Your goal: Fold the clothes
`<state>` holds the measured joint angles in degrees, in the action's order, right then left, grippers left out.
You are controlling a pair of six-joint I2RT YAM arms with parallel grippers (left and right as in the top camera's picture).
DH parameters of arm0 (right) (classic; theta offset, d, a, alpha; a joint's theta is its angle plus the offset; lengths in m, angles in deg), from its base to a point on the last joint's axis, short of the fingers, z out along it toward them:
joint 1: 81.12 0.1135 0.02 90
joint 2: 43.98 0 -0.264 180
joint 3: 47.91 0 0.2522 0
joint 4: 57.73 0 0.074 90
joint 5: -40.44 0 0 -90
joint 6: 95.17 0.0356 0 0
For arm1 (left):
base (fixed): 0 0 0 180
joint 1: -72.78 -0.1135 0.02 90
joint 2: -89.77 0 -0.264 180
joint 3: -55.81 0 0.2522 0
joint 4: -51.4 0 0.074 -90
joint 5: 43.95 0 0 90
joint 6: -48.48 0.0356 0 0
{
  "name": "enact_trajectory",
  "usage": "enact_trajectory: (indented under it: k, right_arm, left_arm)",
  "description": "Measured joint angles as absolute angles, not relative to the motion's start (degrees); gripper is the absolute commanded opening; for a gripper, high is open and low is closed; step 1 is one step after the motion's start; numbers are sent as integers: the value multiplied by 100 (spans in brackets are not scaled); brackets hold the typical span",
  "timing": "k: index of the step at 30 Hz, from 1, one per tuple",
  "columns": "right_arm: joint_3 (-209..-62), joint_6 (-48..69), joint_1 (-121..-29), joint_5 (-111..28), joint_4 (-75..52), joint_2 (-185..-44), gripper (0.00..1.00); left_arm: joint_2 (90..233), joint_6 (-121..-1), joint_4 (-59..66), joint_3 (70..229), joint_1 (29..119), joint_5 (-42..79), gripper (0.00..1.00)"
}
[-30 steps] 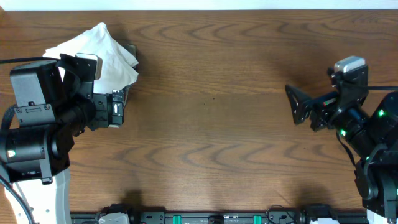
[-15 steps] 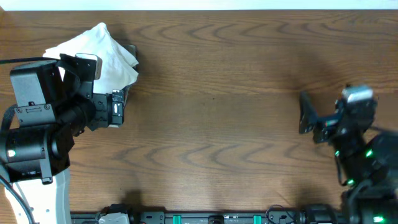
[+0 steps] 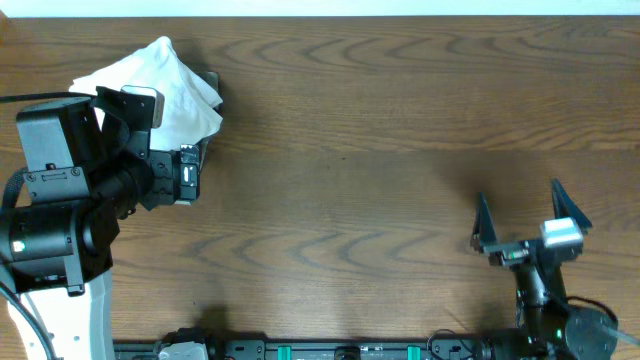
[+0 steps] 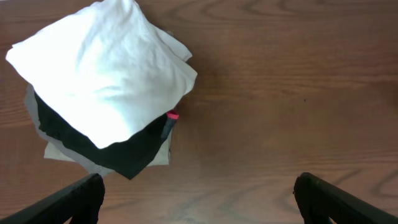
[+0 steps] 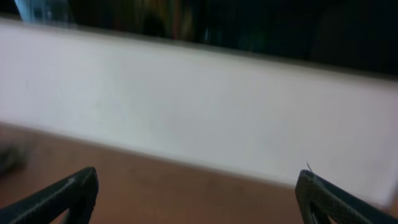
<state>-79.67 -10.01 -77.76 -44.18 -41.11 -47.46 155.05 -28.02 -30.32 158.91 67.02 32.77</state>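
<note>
Sitting cornerwise on black garment (image 4: 124, 155), white T-shirt (image 4: 106, 68), left gripper (image 4: 198, 186), right gripper (image 3: 520, 205) spread empty

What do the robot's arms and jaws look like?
Both arms are mostly black. The left arm has bulky blocky housings, a white base segment and a thin black cable. The right arm carries a small silver-white block and a green light. The jaws are black tapering wedges.

The surface (image 3: 350, 150) is smooth brown wood with bold grain and a faint sheen. The white T-shirt (image 4: 106, 74) is soft matt cloth, lightly creased; the black garment (image 4: 124, 152) and grey garment (image 4: 59, 151) are matt cloth too. The left end effector (image 4: 199, 196) and right end effector (image 5: 198, 196) have matt black, plastic-looking fingers.
</note>
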Motion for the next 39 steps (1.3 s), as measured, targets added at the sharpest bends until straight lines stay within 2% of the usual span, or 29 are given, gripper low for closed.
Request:
enact_trajectory:
  k: [8, 15, 24, 39]
  right_arm:
    - [-6444, -1001, -7776, -4444, -5742, -4460, 99]
    - [-6205, -1082, -7746, -4512, -5585, -4460, 99]
    - [-6205, -1149, -7739, -4518, -4041, -4464, 99]
    - [-6205, -1167, -7739, -4533, -4035, -4467, 99]
  left_arm:
    - [15505, -2802, -3030, 15889, 6702, 3277, 98]
    - [15505, -2802, -3032, 15889, 6702, 3275, 98]
    - [15505, -2805, -3032, 15889, 6702, 3275, 98]
    - [15505, -2802, -3032, 15889, 6702, 3275, 98]
